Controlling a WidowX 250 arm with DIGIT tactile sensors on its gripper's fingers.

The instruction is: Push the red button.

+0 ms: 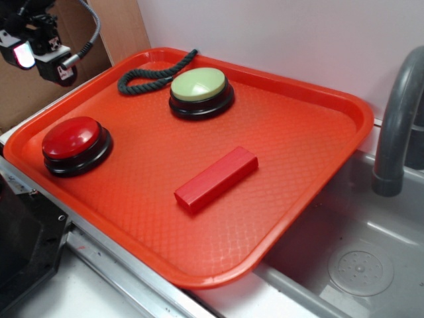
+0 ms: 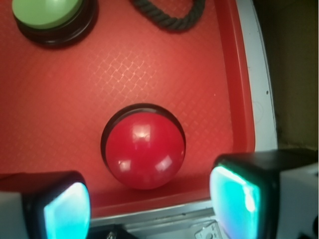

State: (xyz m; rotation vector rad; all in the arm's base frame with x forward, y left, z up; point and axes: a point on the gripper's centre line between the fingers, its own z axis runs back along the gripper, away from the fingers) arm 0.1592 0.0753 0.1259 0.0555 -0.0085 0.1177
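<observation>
Approaching | gripper (image 2: 149,209) raised above tray's (image 1: 318,99) near-left edge, fingers spread, holding nothing | red button (image 2: 144,149) on tray's left side, seemingly unpressed, framed between fingers | next: descend centred onto dome, likely fingers closed.

Orange-red tray (image 1: 318,132) fills most of frame, textured surface. Pale green domed button (image 1: 199,86) on black base, upper centre. Dark rope (image 1: 149,76) looped just left of it. Red rectangular block (image 1: 216,179) centre. Grey sink (image 1: 351,265) lower right, grey faucet (image 1: 397,126) right edge.
</observation>
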